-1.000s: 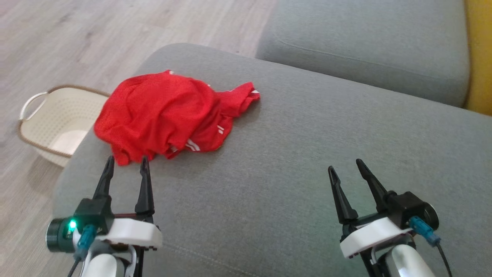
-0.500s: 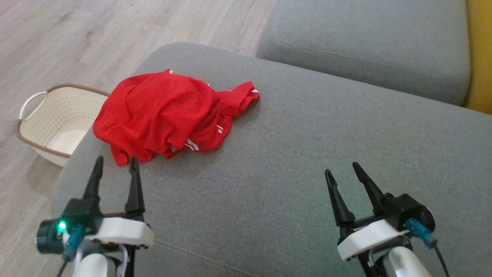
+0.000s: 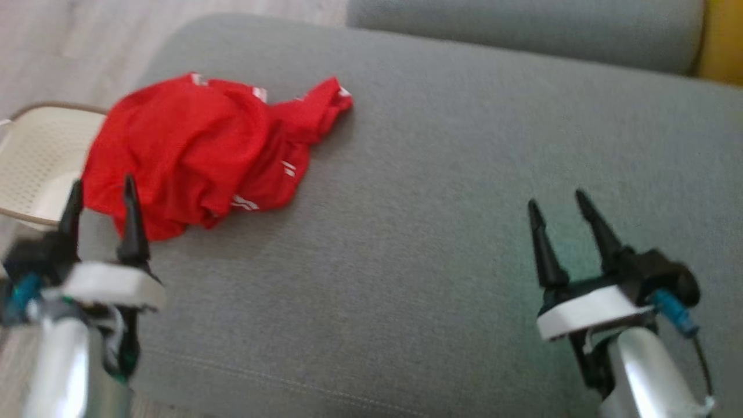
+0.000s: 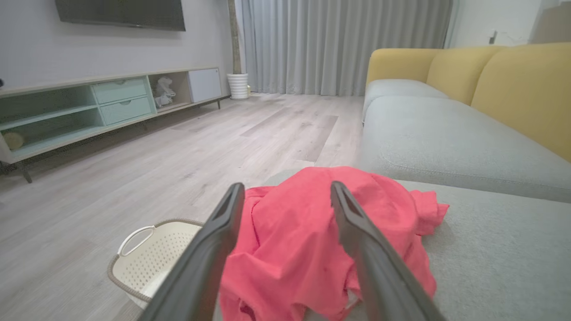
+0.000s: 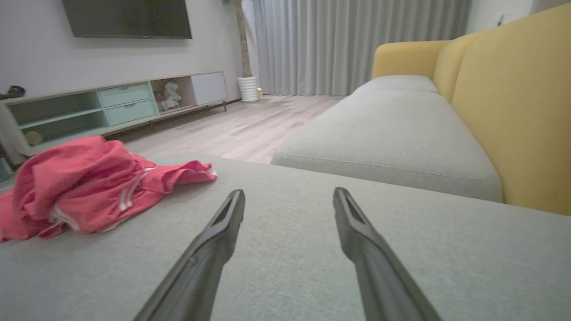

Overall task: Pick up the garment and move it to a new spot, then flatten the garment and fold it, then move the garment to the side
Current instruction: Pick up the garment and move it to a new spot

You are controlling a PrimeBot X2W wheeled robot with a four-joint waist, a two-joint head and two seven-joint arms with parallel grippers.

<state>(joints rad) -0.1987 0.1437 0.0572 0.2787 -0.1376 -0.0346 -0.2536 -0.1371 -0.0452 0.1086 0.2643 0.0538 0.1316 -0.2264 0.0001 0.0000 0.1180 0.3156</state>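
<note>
A crumpled red garment (image 3: 191,151) with white stripes lies bunched at the left end of the grey sofa cushion (image 3: 418,220). My left gripper (image 3: 100,184) is open, its tips at the garment's near left edge, with nothing between the fingers. In the left wrist view the garment (image 4: 312,249) sits just beyond the spread fingers of that gripper (image 4: 287,191). My right gripper (image 3: 553,200) is open over bare cushion, well to the right of the cloth. In the right wrist view the garment (image 5: 89,191) lies far left of the gripper (image 5: 289,195).
A cream perforated basket (image 3: 32,162) stands on the wood floor just left of the cushion's edge; the basket (image 4: 151,263) shows again low in the left wrist view. A second grey cushion (image 3: 522,29) and a yellow backrest (image 5: 513,102) lie beyond. A low TV cabinet (image 4: 89,107) lines the far wall.
The whole head view has shifted up and left, so the camera moved. The left gripper sits lower left against the garment's near edge. Both grippers stayed open.
</note>
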